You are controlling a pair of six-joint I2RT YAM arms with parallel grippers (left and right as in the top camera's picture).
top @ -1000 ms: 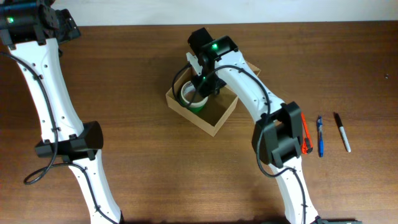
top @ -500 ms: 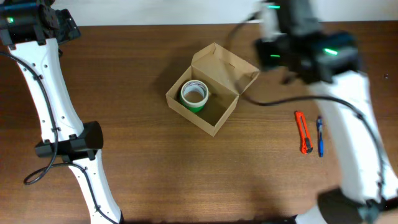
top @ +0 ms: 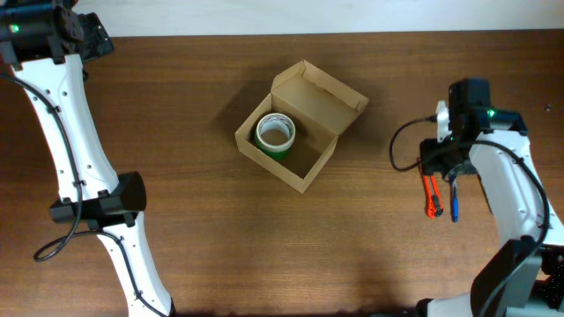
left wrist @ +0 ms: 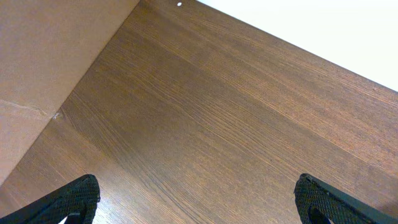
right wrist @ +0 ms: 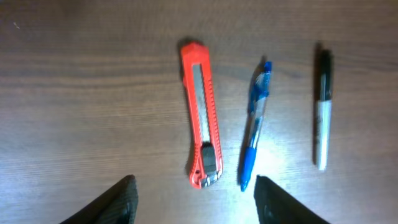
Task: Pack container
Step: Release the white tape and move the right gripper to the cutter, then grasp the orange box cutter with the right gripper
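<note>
Right claw (top: 443, 172) has swung off the box (top: 310, 163) and over to the right side of the surface (top: 203, 229). It was down inside the box a second ago. The tape roll (top: 275, 134) stays behind in the box's left end, lying flat with its hole up. I read that as one item packed and the arm going for the next.

In the right wrist view the claw (right wrist: 196, 208) hovers with its fingers apart and nothing between them: open and empty. The cutter (right wrist: 200, 115) lies straight ahead of it, the blue pen (right wrist: 255, 124) just beside that, and the black marker (right wrist: 321, 106) further right. All three lie roughly parallel, none touching. My guess is the cutter (top: 431, 195) is next, since it sits most nearly centred between the fingers.

Left claw (left wrist: 202, 205) is spread wide over bare wood, holding nothing, parked at the far-left corner.

The box sits mid-surface, well apart from the pen (top: 455, 198) group and rotated. Its long axis runs diagonally from upper left to lower right in the overhead view, and its mouth faces up. The flap (top: 322, 92) is hinged on the long upper-right side and stands open, leaning away to the upper right. The right half of the box floor is still free.
</note>
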